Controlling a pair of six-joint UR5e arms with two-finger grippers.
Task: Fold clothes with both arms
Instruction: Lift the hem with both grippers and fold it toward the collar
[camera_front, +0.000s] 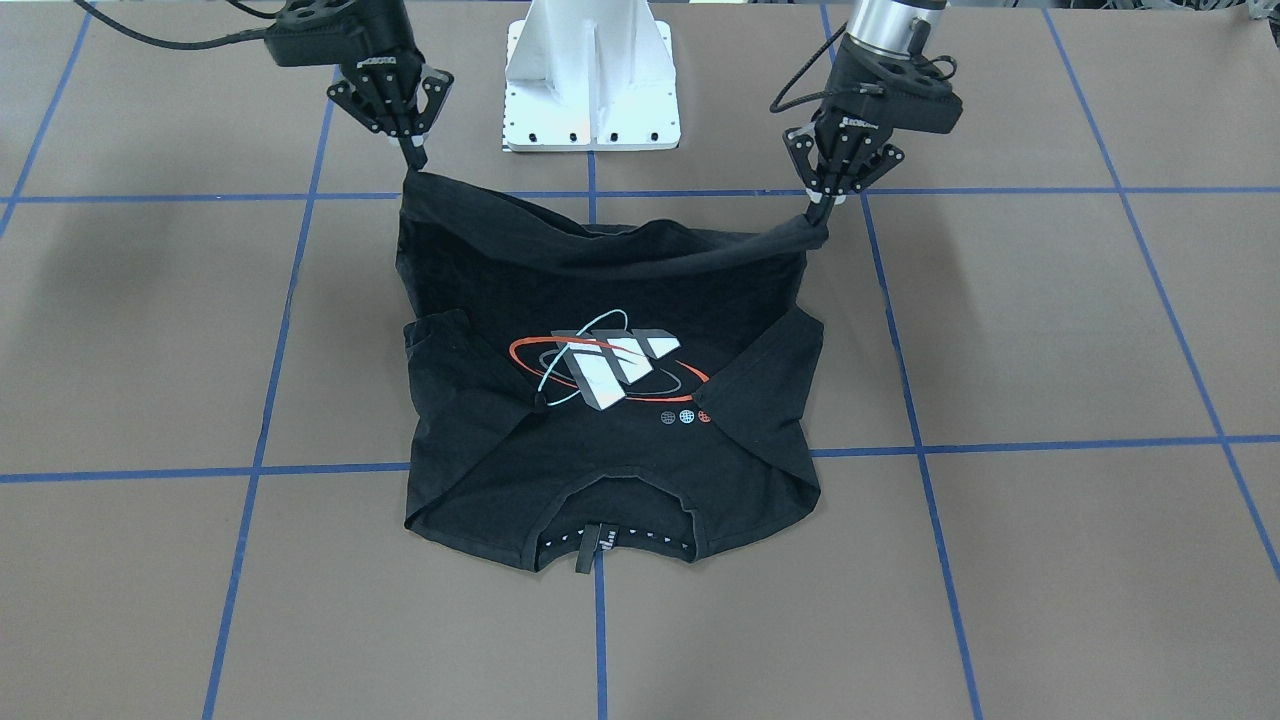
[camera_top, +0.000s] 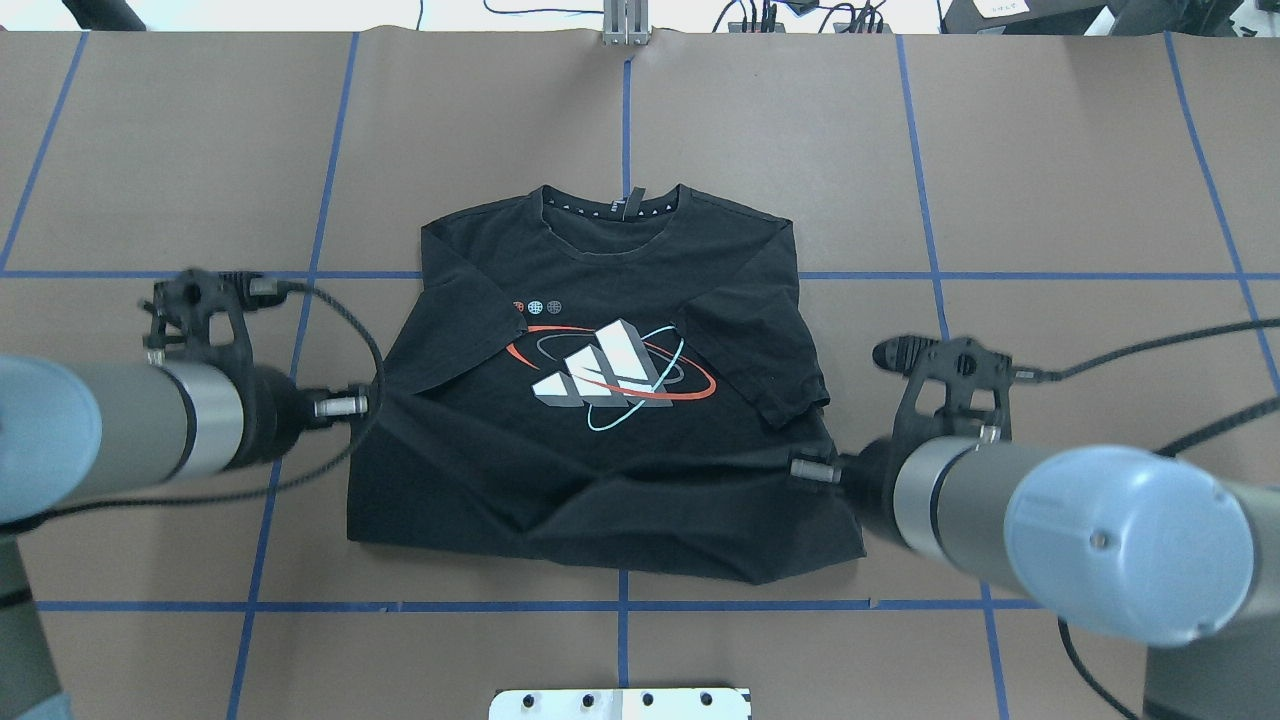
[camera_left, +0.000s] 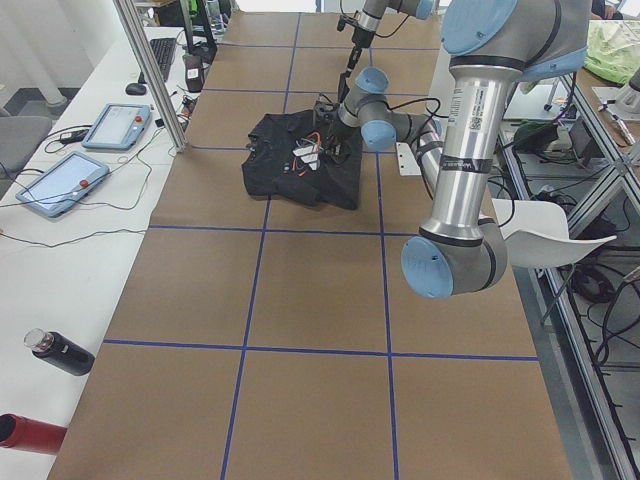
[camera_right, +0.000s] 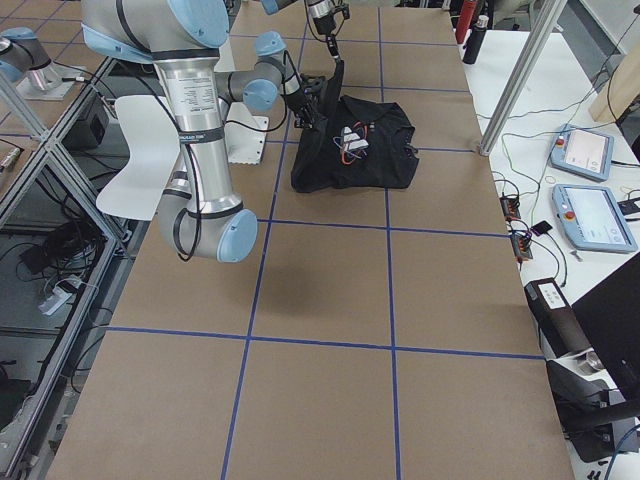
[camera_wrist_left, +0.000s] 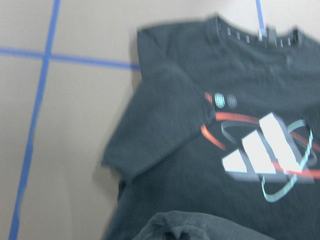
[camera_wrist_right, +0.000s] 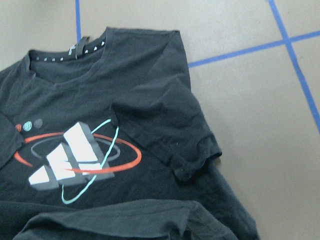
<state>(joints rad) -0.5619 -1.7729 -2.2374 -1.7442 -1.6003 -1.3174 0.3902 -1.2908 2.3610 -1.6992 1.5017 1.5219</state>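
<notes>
The black T-shirt lies graphic side up on the brown table, both sleeves folded in over the chest and the collar away from the robot. My left gripper is shut on one corner of the bottom hem. My right gripper is shut on the other corner. Both hold the hem lifted off the table, and it sags between them. The shirt also shows in the overhead view. The raised hem shows at the bottom of the left wrist view and the right wrist view.
The white pedestal base stands just behind the lifted hem. Blue tape lines grid the brown table. Beside the table, a bench holds tablets and bottles, and a metal post stands at the edge.
</notes>
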